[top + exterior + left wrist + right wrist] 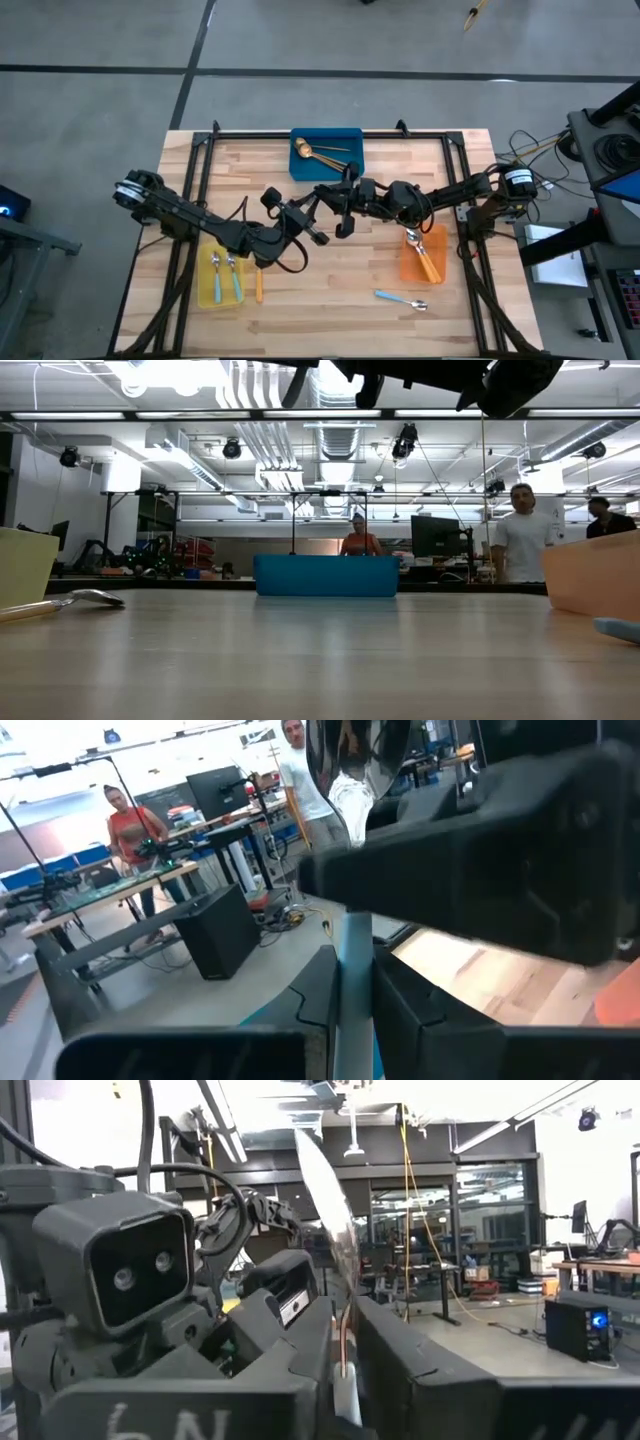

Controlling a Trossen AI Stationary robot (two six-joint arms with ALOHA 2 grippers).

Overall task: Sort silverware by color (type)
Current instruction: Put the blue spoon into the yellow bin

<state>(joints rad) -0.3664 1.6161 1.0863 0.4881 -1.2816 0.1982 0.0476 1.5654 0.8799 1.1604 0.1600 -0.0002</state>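
Transport step, judged: just in front of the blue bin [355, 166], the left gripper [318, 237] is clamped on a light-handled spoon [352, 950]. The right gripper [340, 222] is clamped on the same polished spoon [325, 1190] with a thin-edged bowl and a light-blue handle. Let go with the right and carry it to its matching bin with the left; expect the smooth metal to slip.

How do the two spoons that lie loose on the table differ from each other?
The orange-handled spoon has an orange handle; the blue-handled spoon has a light-blue one. The orange-handled spoon lies close beside the yellow bin; the blue-handled spoon lies apart from the orange bin. In the high view the orange-handled spoon lies nearly upright, the blue-handled spoon nearly crosswise. Both lie flat on the wooden table, outside every bin.
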